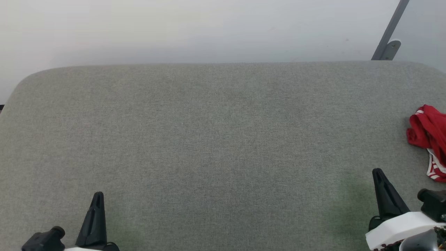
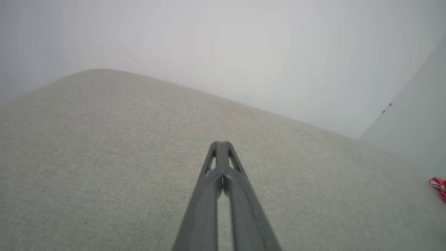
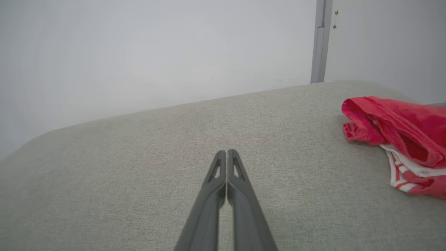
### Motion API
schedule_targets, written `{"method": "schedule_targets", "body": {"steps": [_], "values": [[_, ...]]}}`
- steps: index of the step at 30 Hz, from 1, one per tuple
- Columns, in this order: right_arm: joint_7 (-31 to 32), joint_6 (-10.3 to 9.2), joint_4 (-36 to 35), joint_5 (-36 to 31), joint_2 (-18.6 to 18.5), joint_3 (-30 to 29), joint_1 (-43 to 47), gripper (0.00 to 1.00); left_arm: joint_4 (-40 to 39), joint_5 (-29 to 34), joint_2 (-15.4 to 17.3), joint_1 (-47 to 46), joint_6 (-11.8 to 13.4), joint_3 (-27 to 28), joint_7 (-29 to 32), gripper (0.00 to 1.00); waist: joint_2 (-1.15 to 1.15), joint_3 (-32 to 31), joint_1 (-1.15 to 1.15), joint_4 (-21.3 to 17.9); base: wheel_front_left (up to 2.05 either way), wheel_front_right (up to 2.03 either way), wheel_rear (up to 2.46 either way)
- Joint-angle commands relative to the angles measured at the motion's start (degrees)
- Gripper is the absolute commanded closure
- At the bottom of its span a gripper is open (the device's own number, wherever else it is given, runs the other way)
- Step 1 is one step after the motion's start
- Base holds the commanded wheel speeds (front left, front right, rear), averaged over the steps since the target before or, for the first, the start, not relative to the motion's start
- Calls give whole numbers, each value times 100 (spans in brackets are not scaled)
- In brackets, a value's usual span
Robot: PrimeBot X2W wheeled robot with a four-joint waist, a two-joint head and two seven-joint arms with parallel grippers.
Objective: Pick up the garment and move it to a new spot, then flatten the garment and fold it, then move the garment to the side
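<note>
Garment apart from closed, empty fingers

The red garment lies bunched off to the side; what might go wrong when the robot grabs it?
The garment is crumpled, so a pinch may catch only one fold and leave it tangled. The right gripper and left gripper are both shut; unless they open first, they would likely just push the cloth.
</note>
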Motion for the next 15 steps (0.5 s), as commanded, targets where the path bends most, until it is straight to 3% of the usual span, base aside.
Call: {"method": "schedule_targets", "body": {"steps": [1,15], "values": [[62,-1,-60,309,-7,-29,-149,100,-45,-304,42,-140,6,20,68,100,0,-5,0,-5,0,0,0],[261,-2,58,1528,110,-81,-273,100,145,-1510,2,-387,-1,26,362,100,0,-38,0,-40,0,0,0]]}}
